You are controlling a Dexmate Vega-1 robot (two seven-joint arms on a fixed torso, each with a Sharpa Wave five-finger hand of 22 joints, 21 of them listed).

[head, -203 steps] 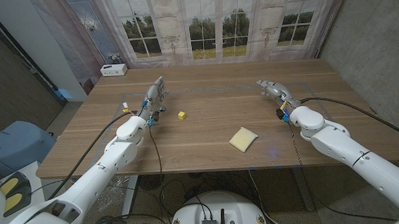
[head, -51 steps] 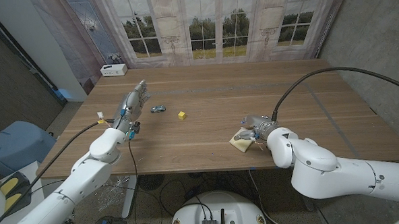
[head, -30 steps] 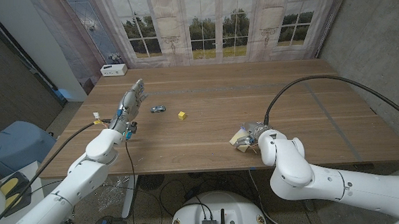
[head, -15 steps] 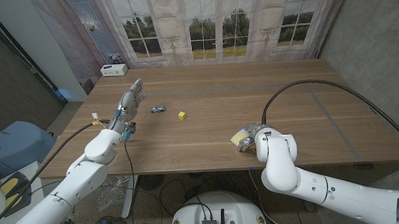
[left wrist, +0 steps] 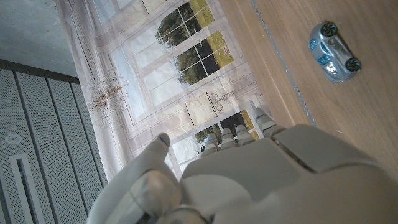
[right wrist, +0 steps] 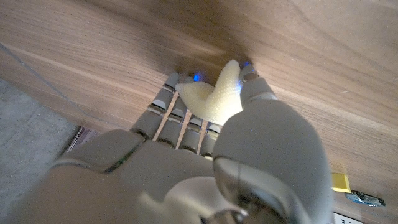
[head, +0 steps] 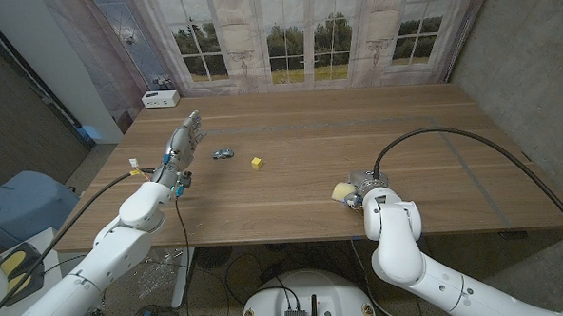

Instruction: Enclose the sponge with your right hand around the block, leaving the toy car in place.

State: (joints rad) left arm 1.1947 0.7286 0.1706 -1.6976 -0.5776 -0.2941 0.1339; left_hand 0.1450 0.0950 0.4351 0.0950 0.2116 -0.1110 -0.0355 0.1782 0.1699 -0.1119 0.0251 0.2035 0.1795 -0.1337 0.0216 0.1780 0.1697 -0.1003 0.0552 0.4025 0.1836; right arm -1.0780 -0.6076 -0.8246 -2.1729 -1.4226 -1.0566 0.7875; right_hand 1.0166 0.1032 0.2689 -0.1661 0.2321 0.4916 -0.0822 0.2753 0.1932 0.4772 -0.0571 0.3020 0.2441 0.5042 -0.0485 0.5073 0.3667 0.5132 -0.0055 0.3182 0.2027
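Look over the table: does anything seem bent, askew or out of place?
The sponge is folded up in the right hand rather than flat. The toy car and block sit undisturbed.

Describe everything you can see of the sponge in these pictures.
The sponge is pale yellow and looks soft. It is folded into a bent, peaked shape, pinched between the fingers and thumb of the right robot hand. It sits near the wooden table's front edge, largely covered by the hand, with one rounded end showing.

white box — table's far left corner | blue chair — left of table
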